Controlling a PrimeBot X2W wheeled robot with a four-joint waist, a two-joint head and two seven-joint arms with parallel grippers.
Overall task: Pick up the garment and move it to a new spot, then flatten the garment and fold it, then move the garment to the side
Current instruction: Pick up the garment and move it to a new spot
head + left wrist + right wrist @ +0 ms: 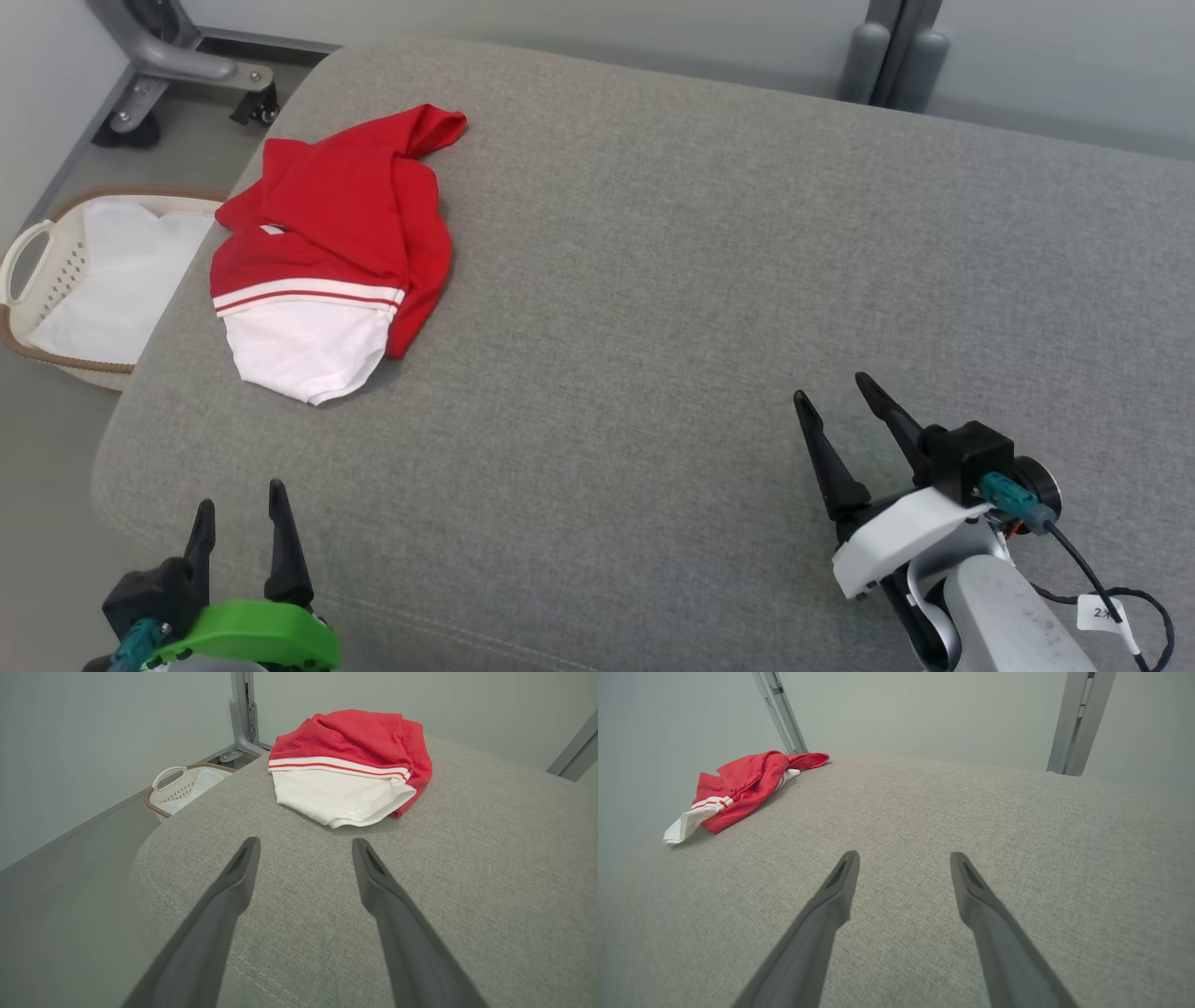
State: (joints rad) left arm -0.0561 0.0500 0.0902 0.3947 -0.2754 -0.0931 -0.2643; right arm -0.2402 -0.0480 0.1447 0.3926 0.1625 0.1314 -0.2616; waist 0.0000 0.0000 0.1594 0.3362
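A crumpled red and white garment (331, 247) lies at the far left of a grey cushioned surface (700, 280). Its white part with red stripes faces me. In the left wrist view the garment (348, 763) sits just beyond my left gripper (306, 844), whose fingers stand apart with nothing between them. In the head view the left gripper (241, 495) hovers at the near left edge, well short of the cloth. My right gripper (831, 392) is open over the near right of the surface, far from the garment (742, 786), and the right gripper (904, 857) holds nothing.
A white laundry basket (56, 280) with a brown rim stands on the floor left of the cushion, also the basket (180, 788) in the left wrist view. A grey wheeled frame (177, 65) stands behind at the far left. Grey posts (892, 56) rise behind the surface.
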